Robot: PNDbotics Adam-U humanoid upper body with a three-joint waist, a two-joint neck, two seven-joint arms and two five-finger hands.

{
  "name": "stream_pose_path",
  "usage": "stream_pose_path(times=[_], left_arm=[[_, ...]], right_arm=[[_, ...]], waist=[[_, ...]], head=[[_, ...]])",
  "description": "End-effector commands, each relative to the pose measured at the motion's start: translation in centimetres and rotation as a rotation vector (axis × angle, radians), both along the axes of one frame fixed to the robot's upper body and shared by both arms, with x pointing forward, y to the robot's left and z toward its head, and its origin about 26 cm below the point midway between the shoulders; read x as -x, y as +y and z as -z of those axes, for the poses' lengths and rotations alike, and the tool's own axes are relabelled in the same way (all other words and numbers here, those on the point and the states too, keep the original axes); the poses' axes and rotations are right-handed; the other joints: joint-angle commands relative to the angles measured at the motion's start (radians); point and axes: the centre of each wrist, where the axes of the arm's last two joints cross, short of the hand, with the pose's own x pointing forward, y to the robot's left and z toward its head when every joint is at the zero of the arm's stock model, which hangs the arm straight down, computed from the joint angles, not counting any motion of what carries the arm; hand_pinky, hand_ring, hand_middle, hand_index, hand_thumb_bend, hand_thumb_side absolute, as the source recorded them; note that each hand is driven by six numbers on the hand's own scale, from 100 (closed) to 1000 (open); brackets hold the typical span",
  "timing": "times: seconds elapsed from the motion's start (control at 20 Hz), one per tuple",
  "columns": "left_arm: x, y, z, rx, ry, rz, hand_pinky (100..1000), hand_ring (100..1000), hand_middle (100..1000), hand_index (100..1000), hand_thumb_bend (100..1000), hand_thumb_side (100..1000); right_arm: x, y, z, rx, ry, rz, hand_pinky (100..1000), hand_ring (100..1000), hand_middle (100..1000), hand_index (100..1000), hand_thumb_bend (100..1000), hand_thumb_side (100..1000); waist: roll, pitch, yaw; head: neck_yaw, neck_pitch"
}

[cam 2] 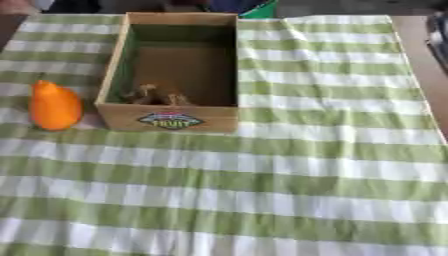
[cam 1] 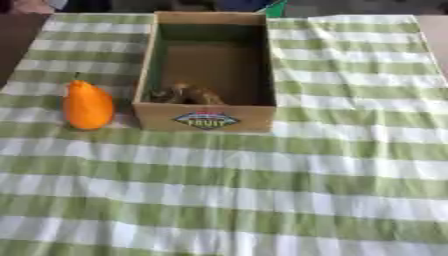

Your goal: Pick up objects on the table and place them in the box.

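From my station I see neither hand in either eye view, so I cannot tell whether their fingers are straight or curled. At the left of the frame an orange pear-shaped fruit stands on the green-and-white checked cloth that covers the desk, its long axis upright, the narrow end with a small dark stem pointing to the top of the frame and the broad base on the cloth. It sits just beside the near left corner of the cardboard box; I cannot tell whether the two touch. The box lies in the upper middle of the frame, open at the top, its long axis running from the near edge toward the far edge, with a label on the near wall whose lettering reads FRUIT. Inside it, against the near wall, lies a small brownish lumpy thing that I cannot make out. The right eye view shows a strip of bare brown desk along the upper right edge past the cloth, wider than in the left eye view, where the fruit sits farther in from the left edge.
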Motion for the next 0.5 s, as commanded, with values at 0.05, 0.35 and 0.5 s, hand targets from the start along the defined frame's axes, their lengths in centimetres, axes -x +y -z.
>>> stream_pose_path(times=[0.05, 0.35, 0.5], left_arm=[[0.7, 0.3, -1.8, -0.102, 0.019, -0.046, 748, 808, 762, 812, 100, 941], [1.1, 0.4, -3.0, -0.198, 0.107, -0.075, 754, 808, 759, 803, 100, 937], [0.6, 0.8, -2.4, -0.244, 0.15, -0.092, 819, 828, 785, 841, 233, 1000]], right_arm=[[0.5, -0.8, 0.0, -0.093, -0.105, 0.01, 731, 765, 741, 864, 100, 785], [0.4, -1.5, 1.5, -0.16, -0.134, 0.027, 731, 764, 741, 864, 100, 788], [0.4, -1.9, 2.0, -0.196, -0.136, 0.036, 728, 751, 727, 853, 100, 785]], waist=[[0.004, -0.026, -0.005], [0.005, -0.027, -0.01], [0.017, -0.027, -0.027]], head=[[0.013, 0.009], [0.019, 0.016], [0.025, 0.037]])
